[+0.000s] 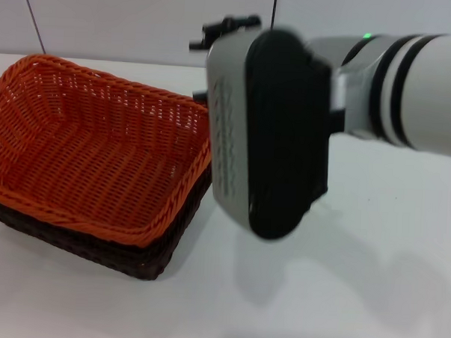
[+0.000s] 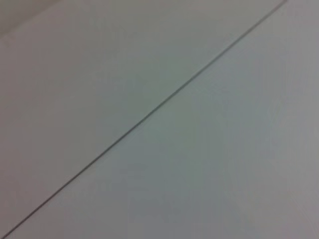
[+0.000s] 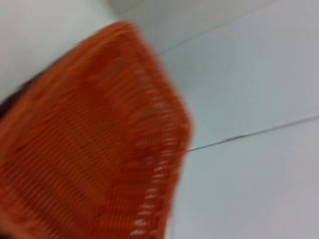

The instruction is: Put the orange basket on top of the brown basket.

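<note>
1. While the right arm (image 1: 409, 87) reached in from the right side of the head view, its big grey-and-black wrist housing (image 1: 268, 133) sat just beside the orange basket's (image 1: 92, 148) right rim, blocking most of what lay behind it.
2. Right gripper (image 1: 228, 27): only small black bits poked out above the housing and at its left side, past the basket's far right corner. The gripper was part open. No contact w/ the basket could be seen; nothing visibly held.
3. Left gripper: not in any view. Left wrist cam showed only a pale surface (image 2: 209, 149) w/ a thin dark seam running diagonally.
4. Orange basket sat nested in / on top of the brown basket (image 1: 143, 259), rims roughly parallel. The brown one showed only as a dark band under the orange rim along the near and right sides.
5. Both rested on the white table (image 1: 355, 294), at the left of the head view.
6. Orange basket was upright, opening facing up, and looked empty. Long axis ran from its near right corner toward its far left, skewed to the table edge.
7. Hidden/unclear: the basket's left edge was cut off by the frame; part of its right rim was behind the housing. Right wrist cam gave a blurred close view of the orange weave (image 3: 89, 149) w/ a dark sliver at its edge.
</note>
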{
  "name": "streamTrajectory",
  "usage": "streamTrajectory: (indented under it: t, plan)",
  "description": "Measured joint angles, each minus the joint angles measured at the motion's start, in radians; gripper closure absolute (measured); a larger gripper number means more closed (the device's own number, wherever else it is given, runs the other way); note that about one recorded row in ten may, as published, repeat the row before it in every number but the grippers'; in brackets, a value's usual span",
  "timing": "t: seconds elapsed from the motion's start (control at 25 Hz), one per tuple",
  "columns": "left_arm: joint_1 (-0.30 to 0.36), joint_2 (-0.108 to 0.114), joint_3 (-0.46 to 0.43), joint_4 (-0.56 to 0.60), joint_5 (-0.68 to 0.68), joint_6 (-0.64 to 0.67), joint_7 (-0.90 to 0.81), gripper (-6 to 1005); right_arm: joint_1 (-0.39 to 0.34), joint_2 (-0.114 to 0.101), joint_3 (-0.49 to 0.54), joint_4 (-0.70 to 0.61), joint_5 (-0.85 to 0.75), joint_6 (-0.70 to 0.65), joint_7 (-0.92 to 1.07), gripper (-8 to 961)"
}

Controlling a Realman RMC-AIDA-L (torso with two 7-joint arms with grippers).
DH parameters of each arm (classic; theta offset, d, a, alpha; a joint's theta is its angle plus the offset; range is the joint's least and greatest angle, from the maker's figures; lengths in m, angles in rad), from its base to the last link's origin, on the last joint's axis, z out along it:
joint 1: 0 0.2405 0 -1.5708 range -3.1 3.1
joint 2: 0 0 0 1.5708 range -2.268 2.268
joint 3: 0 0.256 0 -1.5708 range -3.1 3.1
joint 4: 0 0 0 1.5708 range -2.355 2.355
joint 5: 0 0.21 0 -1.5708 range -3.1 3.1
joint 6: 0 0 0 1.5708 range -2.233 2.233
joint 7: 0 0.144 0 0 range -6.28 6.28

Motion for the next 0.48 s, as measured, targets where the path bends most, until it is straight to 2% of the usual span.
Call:
streamTrajectory:
  t: [0.12,0.4,0.44,0.48]
  plan:
    - [-0.001,0.013,0.031,0.0,0.001,0.026,0.0,267,-0.039,0.0,0.017,0.005,0.001,-0.085,0.063,442]
    - [-0.012,0.025,0.042,-0.005,0.022,0.04,0.009,267,-0.132,0.002,0.012,0.022,0.002,-0.249,0.233,443]
    - [-0.016,0.034,0.048,-0.006,0.024,0.044,0.01,267,-0.173,0.003,0.014,0.018,0.001,-0.314,0.276,443]
    - [-0.016,0.034,0.048,-0.006,0.024,0.044,0.01,267,-0.173,0.003,0.014,0.018,0.001,-0.314,0.276,443]
